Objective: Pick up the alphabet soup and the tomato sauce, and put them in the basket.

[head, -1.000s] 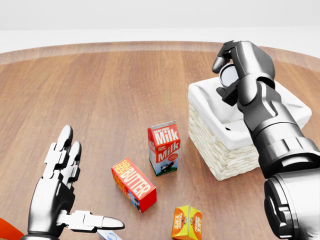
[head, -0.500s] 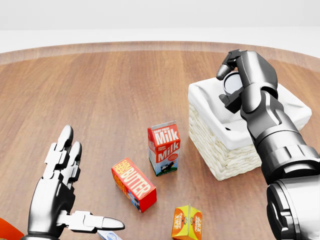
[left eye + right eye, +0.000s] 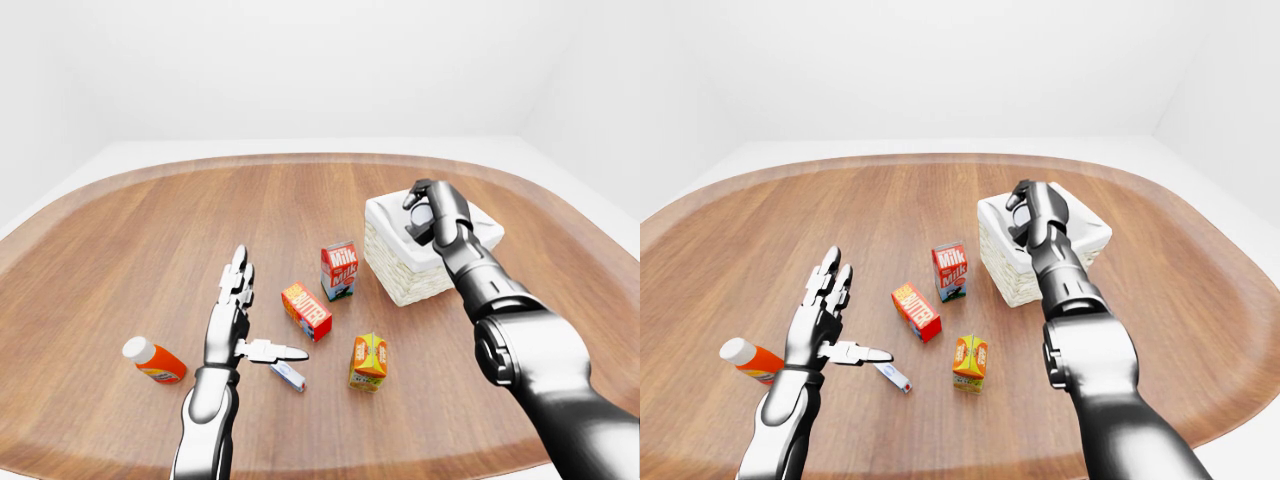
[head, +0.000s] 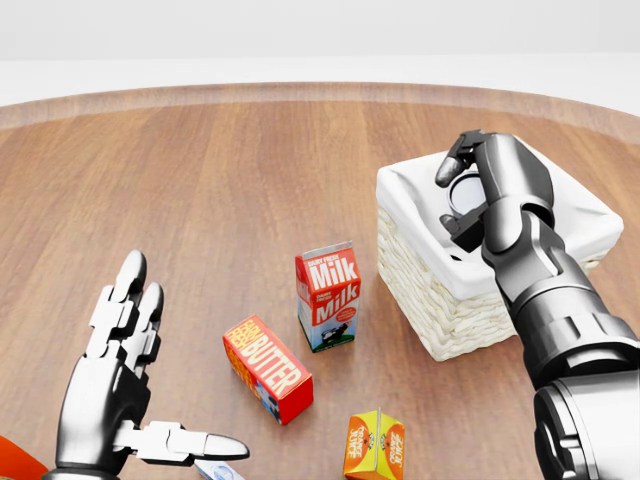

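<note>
Cans like the one (image 4: 465,192) your right hand (image 4: 478,180) clamps over the basket (image 4: 440,290) are rigid, smooth and weighty, so grip round the wall; your left hand (image 4: 118,385) stays splayed.

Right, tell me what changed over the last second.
The right hand, fingers closed round a can, moved right and down in the head view, lower over the basket. Nothing was released. The left hand stayed open, and the milk carton and butter box kept their places.
</note>
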